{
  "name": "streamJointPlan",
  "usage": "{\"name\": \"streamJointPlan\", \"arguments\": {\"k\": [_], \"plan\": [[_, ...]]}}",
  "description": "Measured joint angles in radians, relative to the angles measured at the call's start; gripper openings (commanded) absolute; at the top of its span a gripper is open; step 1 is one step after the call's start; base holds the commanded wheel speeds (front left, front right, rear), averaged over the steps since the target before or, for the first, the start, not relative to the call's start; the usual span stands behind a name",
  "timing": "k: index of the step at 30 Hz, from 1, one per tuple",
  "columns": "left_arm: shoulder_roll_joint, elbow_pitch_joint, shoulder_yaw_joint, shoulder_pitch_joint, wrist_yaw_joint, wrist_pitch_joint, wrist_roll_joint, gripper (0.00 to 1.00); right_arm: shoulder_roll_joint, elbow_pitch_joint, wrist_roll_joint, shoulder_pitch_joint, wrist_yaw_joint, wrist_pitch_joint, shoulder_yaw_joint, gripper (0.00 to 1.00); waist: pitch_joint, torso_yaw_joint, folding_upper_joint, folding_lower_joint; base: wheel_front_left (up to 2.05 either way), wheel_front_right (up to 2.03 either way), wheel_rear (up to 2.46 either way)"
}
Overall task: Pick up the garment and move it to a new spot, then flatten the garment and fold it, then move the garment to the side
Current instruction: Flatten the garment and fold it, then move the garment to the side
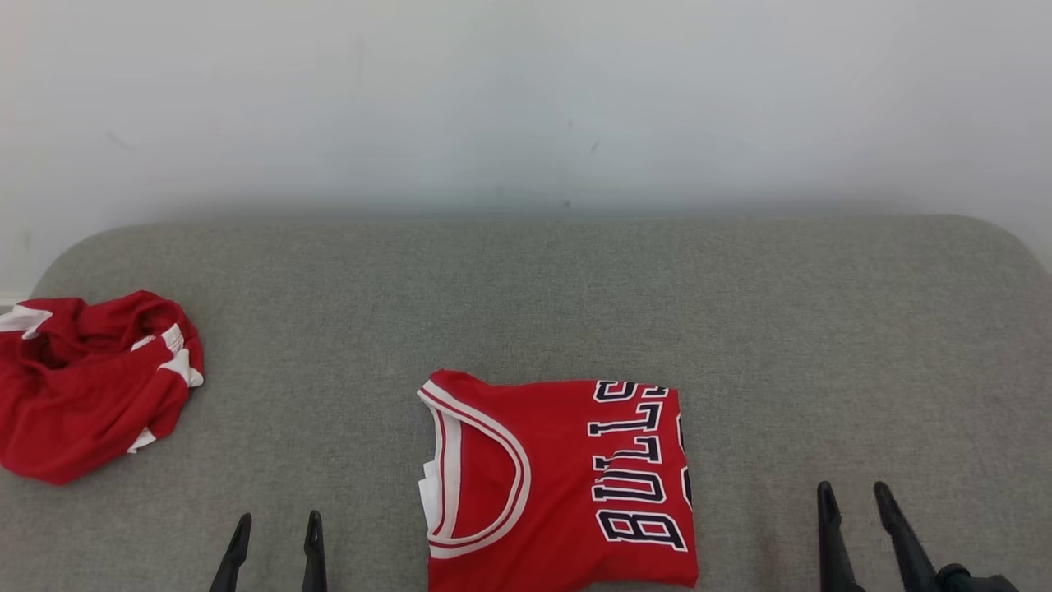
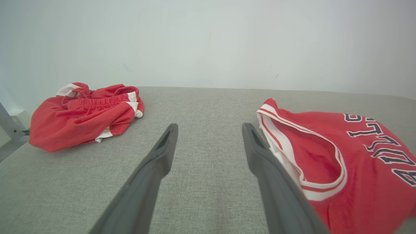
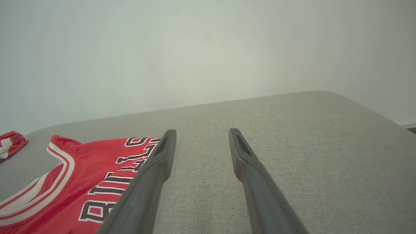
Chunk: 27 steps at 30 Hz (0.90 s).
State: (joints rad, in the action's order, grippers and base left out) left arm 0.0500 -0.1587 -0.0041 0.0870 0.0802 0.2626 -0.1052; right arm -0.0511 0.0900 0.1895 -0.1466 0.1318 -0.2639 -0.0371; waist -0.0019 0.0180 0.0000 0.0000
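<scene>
Jersey (image 1: pixel 559 493) (folded) lies between left gripper (image 1: pixel 279 520), right gripper (image 1: pixel 853 490).

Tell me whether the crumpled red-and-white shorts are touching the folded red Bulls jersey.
Apart. The head view shows a wide stretch of bare grey fabric surface between the crumpled red-and-white shorts and the folded red Bulls jersey.

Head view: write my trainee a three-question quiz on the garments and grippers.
1. True or false: the folded jersey lies between the left gripper and the right gripper.
2. Where on the grey cushion is the crumpled red garment? A) robot's left B) robot's right C) atop the jersey
3. Fill in: both grippers are ____, holding nothing.
Key: 1 true; 2 A; 3 open.
</scene>
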Motion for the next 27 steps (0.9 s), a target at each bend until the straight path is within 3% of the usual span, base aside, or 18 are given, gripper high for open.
{"name": "streamJointPlan", "arguments": {"k": [27], "plan": [[0.0,0.004,0.001,0.033,-0.009,0.0,0.054,1.0,0.0,0.102,-0.026,0.001,0.0,0.0,0.016,1.0,-0.003,-0.014,0.0,0.0,0.0,0.0,0.0]]}}
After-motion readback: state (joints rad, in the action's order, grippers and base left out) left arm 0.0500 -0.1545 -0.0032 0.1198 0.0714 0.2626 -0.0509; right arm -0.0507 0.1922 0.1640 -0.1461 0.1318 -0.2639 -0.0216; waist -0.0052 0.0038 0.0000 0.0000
